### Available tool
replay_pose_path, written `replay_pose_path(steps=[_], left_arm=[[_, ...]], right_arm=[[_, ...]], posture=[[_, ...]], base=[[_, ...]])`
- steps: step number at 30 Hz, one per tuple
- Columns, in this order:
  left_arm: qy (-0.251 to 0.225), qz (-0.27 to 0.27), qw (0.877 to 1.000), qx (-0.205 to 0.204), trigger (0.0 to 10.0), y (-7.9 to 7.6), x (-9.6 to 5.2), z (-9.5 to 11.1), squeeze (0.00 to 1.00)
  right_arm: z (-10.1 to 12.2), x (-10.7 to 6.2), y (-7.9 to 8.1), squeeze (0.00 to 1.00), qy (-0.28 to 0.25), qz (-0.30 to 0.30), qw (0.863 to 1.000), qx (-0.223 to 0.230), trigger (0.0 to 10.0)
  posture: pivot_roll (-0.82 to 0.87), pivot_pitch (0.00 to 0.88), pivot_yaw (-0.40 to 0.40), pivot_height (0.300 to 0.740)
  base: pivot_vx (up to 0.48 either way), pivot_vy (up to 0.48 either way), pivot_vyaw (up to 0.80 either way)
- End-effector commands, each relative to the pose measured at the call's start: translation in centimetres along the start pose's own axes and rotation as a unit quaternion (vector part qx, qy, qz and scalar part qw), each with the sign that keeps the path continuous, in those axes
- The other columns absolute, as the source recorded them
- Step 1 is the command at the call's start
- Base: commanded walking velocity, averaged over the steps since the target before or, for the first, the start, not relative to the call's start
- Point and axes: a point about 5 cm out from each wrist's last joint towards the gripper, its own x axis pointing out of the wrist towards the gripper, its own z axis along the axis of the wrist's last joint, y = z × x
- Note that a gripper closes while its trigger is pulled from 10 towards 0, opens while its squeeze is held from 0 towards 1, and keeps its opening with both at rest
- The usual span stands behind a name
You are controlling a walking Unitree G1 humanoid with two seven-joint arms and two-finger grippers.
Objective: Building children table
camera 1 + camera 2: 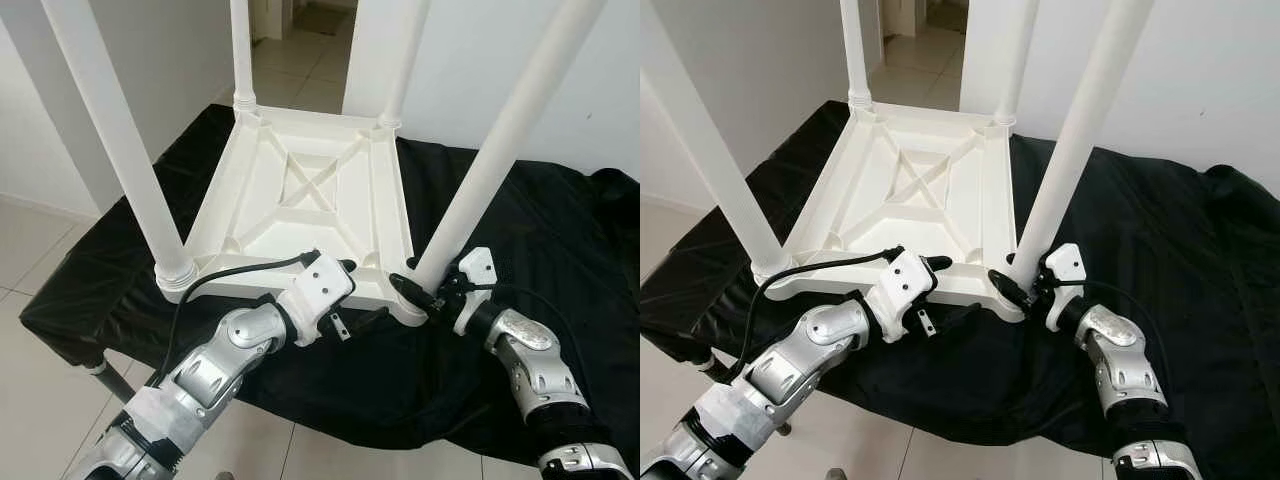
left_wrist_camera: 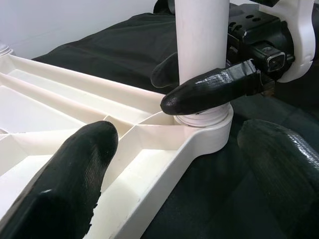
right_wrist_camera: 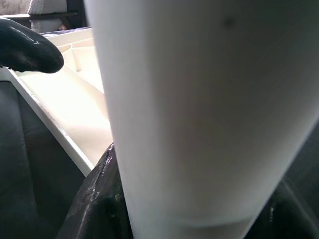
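Observation:
A white children's table (image 1: pixel 300 190) lies upside down on a black cloth, all of its legs pointing up. My right gripper (image 1: pixel 418 285) is shut around the base of the near-right leg (image 1: pixel 500 140), just above its socket; the wrist view has the leg (image 3: pixel 199 99) wedged between the black fingers. In the left wrist view one of those fingers (image 2: pixel 209 92) crosses the front of the leg. My left gripper (image 1: pixel 358 292) is open at the near rim, beside that corner. One finger (image 2: pixel 75 174) is over the ribbed underside and the other over the cloth.
The black cloth (image 1: pixel 560 230) drapes a low stand with a grey metal leg (image 1: pixel 115 380) at its near-left corner. Tiled floor (image 1: pixel 40 400) surrounds it. White walls stand behind, with a doorway (image 1: pixel 300 50) at the back. The three other legs rise from the other corners.

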Motion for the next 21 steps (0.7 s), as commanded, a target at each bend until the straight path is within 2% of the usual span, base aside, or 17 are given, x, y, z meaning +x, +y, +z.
replay_pose_path(steps=[1,3,6,17,18,19,20,21], left_arm=[[0.004,-0.074,0.997,0.005,10.0,-0.8,0.0,0.0,0.0],[0.004,-0.075,0.997,0.005,10.0,-0.8,0.0,0.0,0.0],[0.004,-0.076,0.997,0.003,10.0,-0.9,0.0,0.0,0.0],[0.005,-0.077,0.997,0.004,10.0,-0.9,0.1,0.0,0.0],[0.005,-0.076,0.997,0.004,10.0,-0.8,0.1,0.0,0.0],[0.005,-0.076,0.997,0.004,10.0,-0.8,0.1,0.0,0.0],[0.004,-0.076,0.997,0.003,10.0,-0.8,0.1,0.0,0.0],[0.004,-0.076,0.997,0.003,10.0,-0.8,0.1,0.0,0.0]], right_arm=[[-0.3,-0.6,-0.2,0.0,0.009,0.002,1.0,0.004,0.0],[-0.3,-0.7,0.0,0.0,0.009,0.004,1.0,0.008,0.0],[-0.3,-0.8,0.6,0.0,0.002,-0.003,1.0,0.014,10.0],[0.4,-0.7,1.3,0.0,-0.019,-0.042,0.999,0.02,10.0],[0.4,-0.5,1.8,0.0,-0.02,-0.069,0.997,0.03,10.0],[0.4,-0.5,1.8,0.0,-0.02,-0.069,0.997,0.03,10.0],[0.3,-0.4,2.2,0.0,-0.018,-0.101,0.994,0.031,10.0],[0.3,-0.4,2.2,0.0,-0.018,-0.101,0.994,0.031,10.0]], posture=[[-0.05,0.0,-0.049,0.74],[-0.05,0.0,-0.048,0.74],[-0.06,0.0,-0.047,0.74],[-0.06,0.0,-0.042,0.74],[-0.07,0.0,-0.04,0.74],[-0.07,0.0,-0.04,0.74],[-0.07,0.0,-0.035,0.74],[-0.07,0.0,-0.035,0.74]], base=[[0.0,0.0,0.0],[0.0,0.0,0.0],[0.0,0.0,0.0],[0.0,0.0,0.0],[0.0,0.0,0.0],[0.0,0.0,0.0],[0.0,0.0,0.0],[0.0,0.0,0.0]])
